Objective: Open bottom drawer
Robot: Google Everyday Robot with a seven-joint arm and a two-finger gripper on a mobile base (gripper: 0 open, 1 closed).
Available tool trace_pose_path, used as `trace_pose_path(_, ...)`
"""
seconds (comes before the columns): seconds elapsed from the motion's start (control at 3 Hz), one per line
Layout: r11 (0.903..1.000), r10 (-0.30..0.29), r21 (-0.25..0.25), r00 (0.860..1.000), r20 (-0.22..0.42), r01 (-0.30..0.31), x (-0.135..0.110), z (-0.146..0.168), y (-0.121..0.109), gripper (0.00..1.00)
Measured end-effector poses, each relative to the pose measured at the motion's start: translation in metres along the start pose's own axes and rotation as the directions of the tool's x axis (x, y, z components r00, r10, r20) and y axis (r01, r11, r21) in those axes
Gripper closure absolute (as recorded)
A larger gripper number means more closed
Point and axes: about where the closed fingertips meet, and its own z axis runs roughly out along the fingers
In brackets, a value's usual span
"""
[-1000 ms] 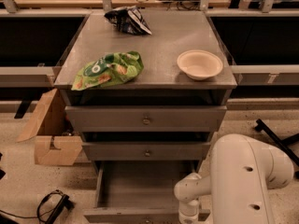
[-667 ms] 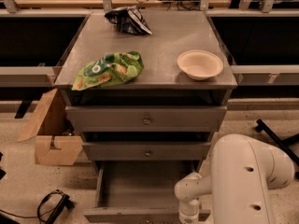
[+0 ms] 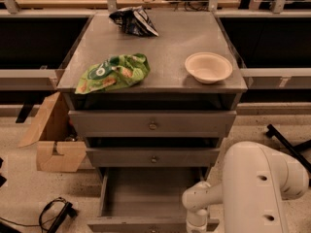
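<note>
The bottom drawer (image 3: 146, 194) stands pulled out, its plain grey inside bare and its thin front panel at the lower edge of view. The gripper itself drops out of sight below that edge, at the end of the white arm (image 3: 243, 191), just by the drawer's front right corner; whether it is wide or narrow, I cannot tell. Above it and to the left sit the middle drawer (image 3: 153, 158) and the top drawer (image 3: 152, 125), both closed. Higher up, on the cabinet top (image 3: 170, 40), are a pale bowl (image 3: 208, 67), a green snack bag (image 3: 112, 73) and a dark bag (image 3: 133, 21). Far left stands a cardboard box (image 3: 53, 140).
</note>
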Motion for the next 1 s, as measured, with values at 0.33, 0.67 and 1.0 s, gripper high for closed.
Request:
trace_pose_path(0.33, 1.0, 0.002, -0.004, 1.0, 0.001, -0.002, -0.0004, -0.0036, -0.0016, 1.0)
trace_pose_path(0.67, 0.9999, 0.006, -0.01, 1.0, 0.006, -0.006, -0.0016, -0.0041, -0.0011, 1.0)
trace_pose_path(1.0, 0.9997, 0.012, -0.02, 1.0, 0.011, -0.012, -0.0028, -0.0043, 0.0004, 1.0)
